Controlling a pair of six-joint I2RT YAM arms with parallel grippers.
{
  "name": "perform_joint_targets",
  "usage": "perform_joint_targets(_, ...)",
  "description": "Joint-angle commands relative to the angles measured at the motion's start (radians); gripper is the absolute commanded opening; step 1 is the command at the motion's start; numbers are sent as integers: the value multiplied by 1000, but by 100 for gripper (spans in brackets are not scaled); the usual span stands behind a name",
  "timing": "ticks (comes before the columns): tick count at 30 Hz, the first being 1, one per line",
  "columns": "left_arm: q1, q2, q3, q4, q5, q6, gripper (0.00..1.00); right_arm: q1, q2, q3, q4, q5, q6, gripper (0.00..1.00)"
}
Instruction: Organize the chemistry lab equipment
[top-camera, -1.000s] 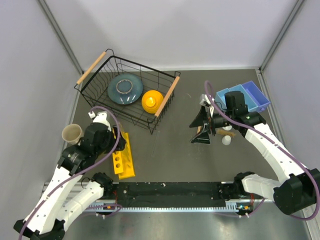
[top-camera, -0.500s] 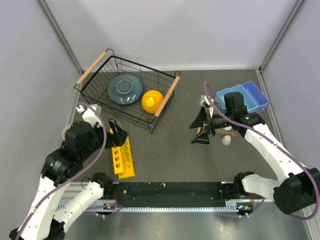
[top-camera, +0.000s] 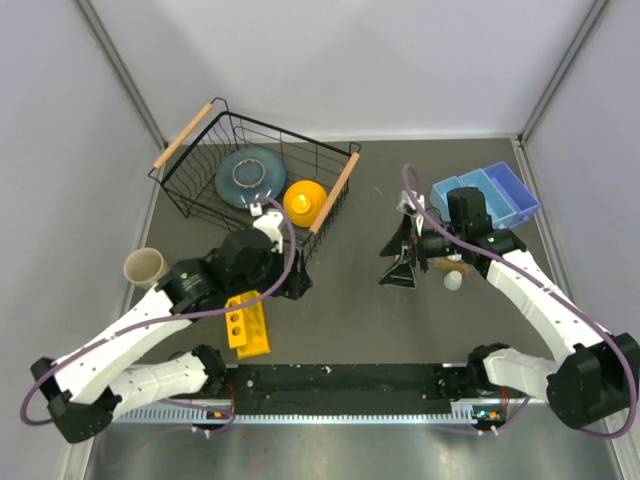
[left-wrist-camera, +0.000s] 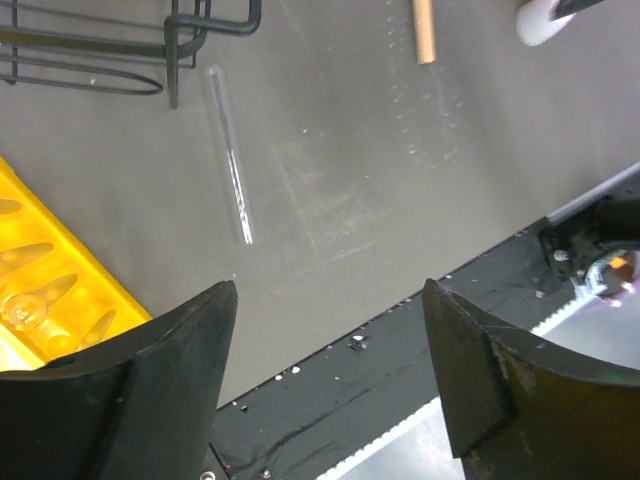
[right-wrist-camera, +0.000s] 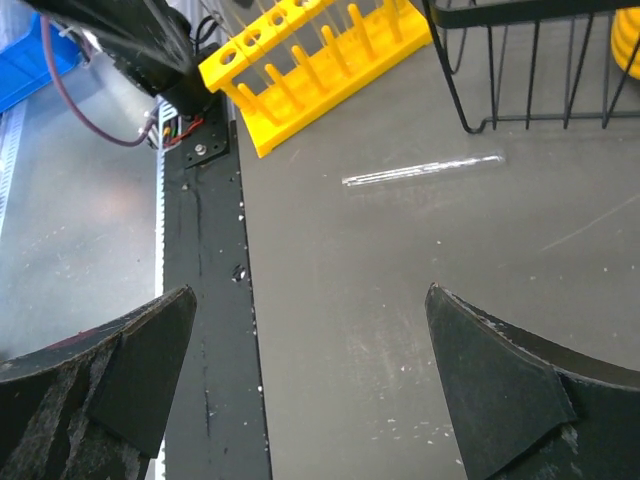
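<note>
At the far left of the table (top-camera: 350, 320) a beige cup (top-camera: 143, 267) is seen standing upright, apart from everything else. To its right a yellow rack (top-camera: 248, 325) lies on the dark surface, with a row of round holes along its top.

The left gripper (top-camera: 290, 283) is held high over the table, just past the rack and beside the near corner of the wire basket (top-camera: 185, 135). Its fingers (left-wrist-camera: 150, 390) are spread apart in the wrist view, and nothing is caught between them. A blue-grey plate (top-camera: 249, 178) and a yellow dome (top-camera: 305, 201) are held in the basket.

The glass tube (left-wrist-camera: 230, 155) lies flat on the bare table, just beside a foot of the basket and near the rack – touched by neither gripper. The same tube is picked up from the other side by the right wrist camera, as a thin bright line in front of the basket.

Further right the right gripper (top-camera: 402, 262) is poised above the table, pointed towards the left side. Its fingers (right-wrist-camera: 500, 390) stand wide apart with only bare table between them.

Close behind it a wooden stick (left-wrist-camera: 424, 30) rests on the surface, and a small white piece (top-camera: 453, 281) sits just beside that. At the far right corner a blue tray (top-camera: 500, 190) with compartments is placed – what it contains cannot be told.
</note>
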Motion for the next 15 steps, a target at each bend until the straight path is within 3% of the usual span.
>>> perform_joint_targets(1, -44, 59, -97, 137, -122, -49, 77, -8, -14, -18, 103, 64, 64, 99)
perform_joint_targets(15, -84, 334, -288, 387, -180, -94, 66, -15, -23, -87, 202, 107, 141, 99)
